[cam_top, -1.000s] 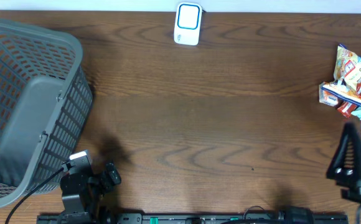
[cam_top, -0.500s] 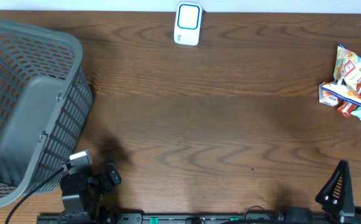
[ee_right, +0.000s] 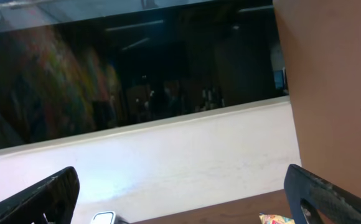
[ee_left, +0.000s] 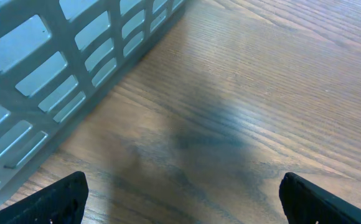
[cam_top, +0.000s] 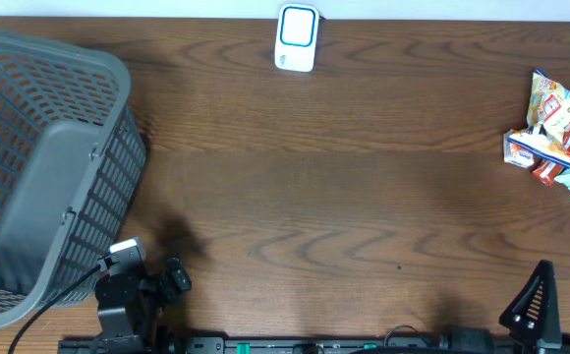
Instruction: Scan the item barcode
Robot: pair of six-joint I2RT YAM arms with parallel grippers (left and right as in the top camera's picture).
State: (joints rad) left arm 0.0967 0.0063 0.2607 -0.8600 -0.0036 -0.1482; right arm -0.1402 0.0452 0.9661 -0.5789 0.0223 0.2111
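Observation:
Several colourful snack packets [cam_top: 552,138] lie in a pile at the table's far right; no barcode shows on them. At the back centre stands a white scanner with a blue face [cam_top: 297,37]. My right gripper [cam_top: 536,305] is high at the front right corner, well short of the packets. In its wrist view the right gripper [ee_right: 180,190] is open and empty, with the scanner [ee_right: 104,218] and a packet tip [ee_right: 277,219] at the bottom edge. The left gripper [ee_left: 180,199] is open over bare wood beside the basket [ee_left: 56,68].
A large grey slatted basket [cam_top: 39,167] fills the left side of the table. The left arm's base and cable [cam_top: 128,290] sit at the front left. A dark rail [cam_top: 295,344] runs along the front edge. A white wall [ee_right: 187,162] rises behind the table.
The right gripper has drawn back from beside the packets to the front right corner. The left arm, packets and scanner have not moved.

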